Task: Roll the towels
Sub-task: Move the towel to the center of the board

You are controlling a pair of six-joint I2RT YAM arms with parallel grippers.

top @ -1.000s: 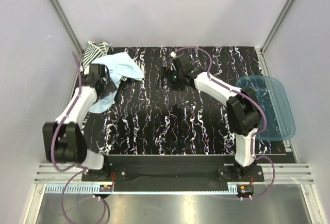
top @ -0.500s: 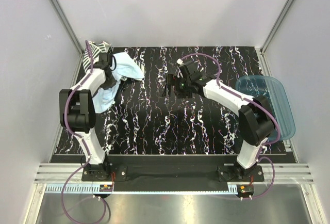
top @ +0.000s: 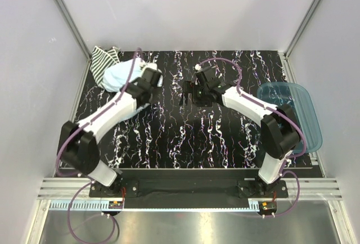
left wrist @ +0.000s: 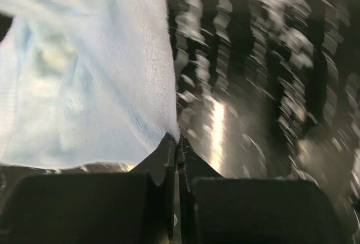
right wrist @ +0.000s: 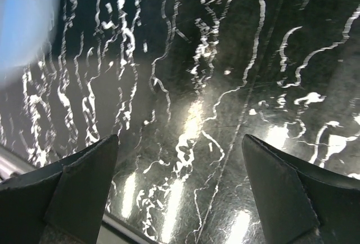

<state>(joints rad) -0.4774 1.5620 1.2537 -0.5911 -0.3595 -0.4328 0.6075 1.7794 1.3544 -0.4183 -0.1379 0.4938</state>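
A: Before you move, where does the pale blue towel (top: pixel 116 76) lie from your left jaws?

B: Right at them. In the left wrist view those jaws are together and the towel's lower corner runs down into their tips, so you look clamped on that corner. The rest of the cloth spreads up and to the left of the jaws, bunched, not flat.

A: Its long axis?

B: From above, it runs from your left jaws away to their far left, where it meets the striped towel (top: pixel 103 58). You cannot tell which lies on top there.

A: Which arm is nearer?

B: Your left arm (top: pixel 112 110), plainly. The right jaws stand wide apart with nothing between them, over the tabletop (top: pixel 185 137) to the right of the left jaws, near the towel but apart from it.

A: What does the next move turn on?

B: I'd judge the cloth has to be drawn out flat to the right of the left jaws before any rolling. Neither of the 2 towels is rolled yet. Mind the pinch: a thin corner can slip.

A: The tray?

B: The translucent blue tray (top: pixel 301 109) sits well to the right of the right jaws. Nothing shows in it, though your right arm (top: pixel 270 126) covers part.
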